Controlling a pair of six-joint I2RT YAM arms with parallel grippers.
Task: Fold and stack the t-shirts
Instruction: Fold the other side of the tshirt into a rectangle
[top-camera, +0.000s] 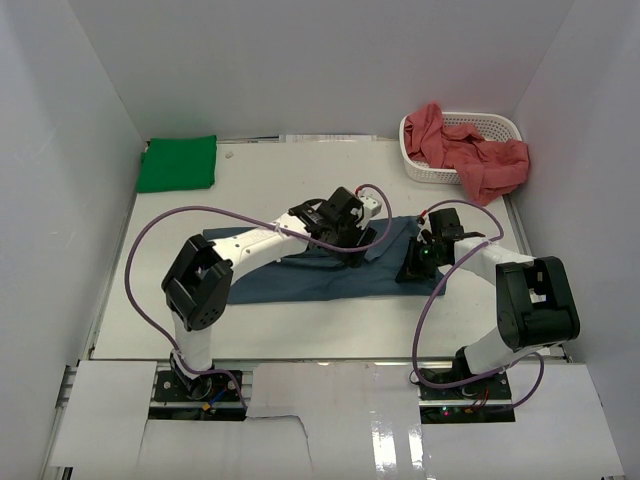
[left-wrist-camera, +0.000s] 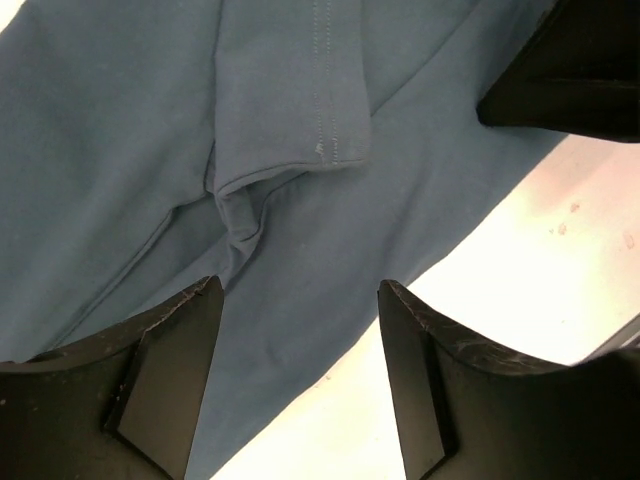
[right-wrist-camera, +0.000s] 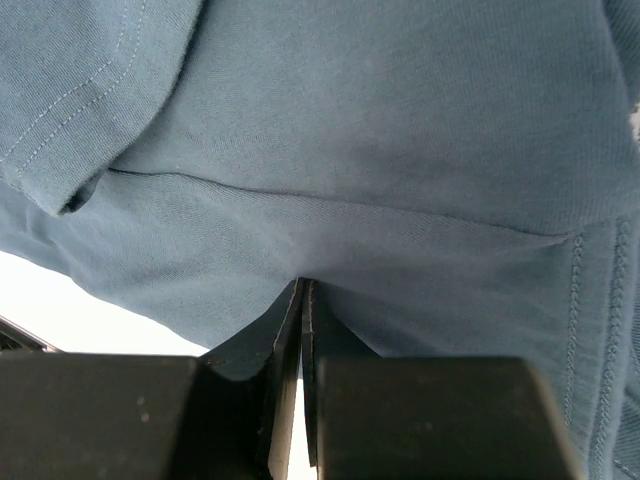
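**Surface and room.** A white table (top-camera: 270, 170), flat and smooth, is closed in by plain white walls (top-camera: 300, 60) at the back and on both sides. In the left wrist view the table (left-wrist-camera: 540, 270) shows a few faint pinkish specks. White panels cover the near edge around the arm bases. Purple cables (top-camera: 140, 250) loop along both arms.

**Task items.**
- The blue shirt (top-camera: 300, 280) lies at mid-table, spread roughly flat as a long strip running left to right, its right end bunched under the two grippers. The cloth (left-wrist-camera: 120, 130) is a soft matte slate knit with a double-stitched sleeve hem and shallow creases.
- The green shirt (top-camera: 178, 163) sits folded into a neat rectangle at the far left corner.
- The red shirts (top-camera: 470, 152) are heaped, crumpled, in the basket (top-camera: 500, 125) at the far right corner, one spilling over its front rim. The basket is white perforated plastic, rectangular with rounded corners.

**Grippers.**
- The left gripper (top-camera: 358, 248) is above the shirt's right half; its black fingers (left-wrist-camera: 170, 370) are spread wide with nothing between them.
- The right gripper (top-camera: 413, 268) is at the shirt's right end, jaws closed tight, pinching a fold of the blue cloth (right-wrist-camera: 380, 120) at their tips.
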